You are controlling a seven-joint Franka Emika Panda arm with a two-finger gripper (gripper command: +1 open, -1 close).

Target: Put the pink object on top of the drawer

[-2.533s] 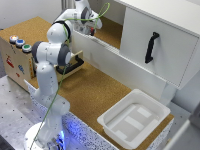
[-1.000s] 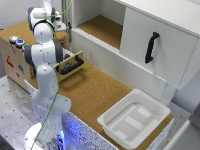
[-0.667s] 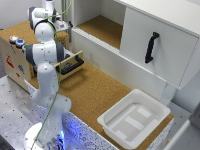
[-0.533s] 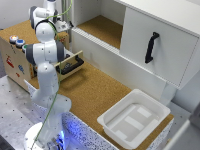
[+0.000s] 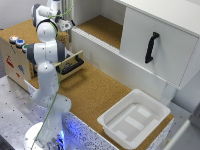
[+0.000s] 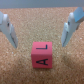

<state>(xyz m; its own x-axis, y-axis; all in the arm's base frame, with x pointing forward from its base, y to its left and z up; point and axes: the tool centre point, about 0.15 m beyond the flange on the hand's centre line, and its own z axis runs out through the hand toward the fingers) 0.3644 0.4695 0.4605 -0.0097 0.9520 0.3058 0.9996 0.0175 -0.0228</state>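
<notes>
1. White cabinet (image 5: 150, 45): biggest item, on the exterior view's right, close beside the plywood box; black handle (image 5: 150, 47) on its door, open cork-floored bay beside the door.
2. Table (image 5: 100, 95): cork-covered top; carries the plywood box, the cabinet and the tub.
3. Arm (image 5: 46, 55): white, base at the table's near edge, rising in front of the plywood box and bending over its top.
4. White tub (image 5: 132, 118): on the table, well apart from the plywood box, towards the exterior view's lower right.
5. Plywood box (image 5: 17, 55): on the exterior view's left, cork on top, coloured buttons (image 5: 17, 42) on its near top edge; exact colours hard to tell at this blur.
6. Drawer (image 5: 70, 64): pulled out of the plywood box towards the cabinet, black bar handle on its front, partly hidden by the arm.
7. End effector (image 6: 42, 30): above the plywood box's top in the exterior view (image 5: 64, 25); fingers spread wide, gripping nothing. Fingertips (image 6: 11, 39) stand clear of the cube on both sides.
8. Pink cube (image 6: 41, 54): the pink object, black letters on its faces. Wrist view shows it sitting on cork, just below the gap between the fingers, touching neither. Not discernible in the exterior view, so I cannot confirm which cork surface from that angle.
</notes>
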